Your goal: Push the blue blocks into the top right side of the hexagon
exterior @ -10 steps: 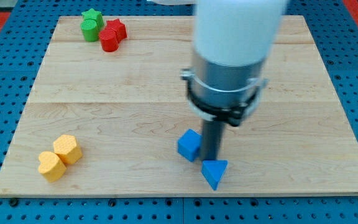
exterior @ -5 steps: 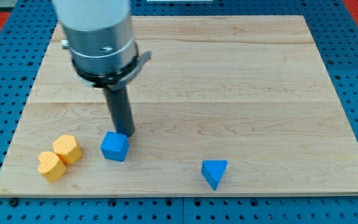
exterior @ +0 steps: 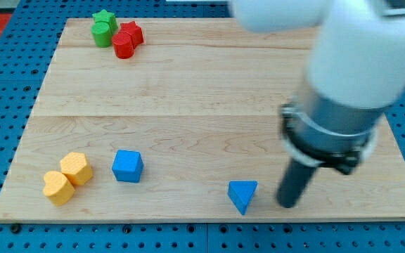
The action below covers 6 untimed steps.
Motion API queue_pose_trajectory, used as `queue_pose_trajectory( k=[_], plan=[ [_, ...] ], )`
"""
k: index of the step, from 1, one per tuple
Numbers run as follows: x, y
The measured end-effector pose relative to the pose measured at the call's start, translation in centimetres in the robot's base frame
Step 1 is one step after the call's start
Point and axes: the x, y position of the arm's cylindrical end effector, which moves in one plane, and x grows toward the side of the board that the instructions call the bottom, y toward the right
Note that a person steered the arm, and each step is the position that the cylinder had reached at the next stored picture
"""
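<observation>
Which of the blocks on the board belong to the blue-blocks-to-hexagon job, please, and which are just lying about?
Part of the job:
- blue cube
- blue triangle, just left of my tip
- yellow hexagon, the target

Lying about:
- yellow heart, touching the hexagon
- green star
- red star

Blue cube (exterior: pixel 128 166), blue triangle (exterior: pixel 242 195), well apart.
</observation>
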Motion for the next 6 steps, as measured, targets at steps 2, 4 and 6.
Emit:
queue_pose_trajectory(
  k=[2, 4, 6],
  plan=[
    [-0.7, -12.3],
    [-3.5, -23.1],
    [-5.1, -15.1]
  ],
)
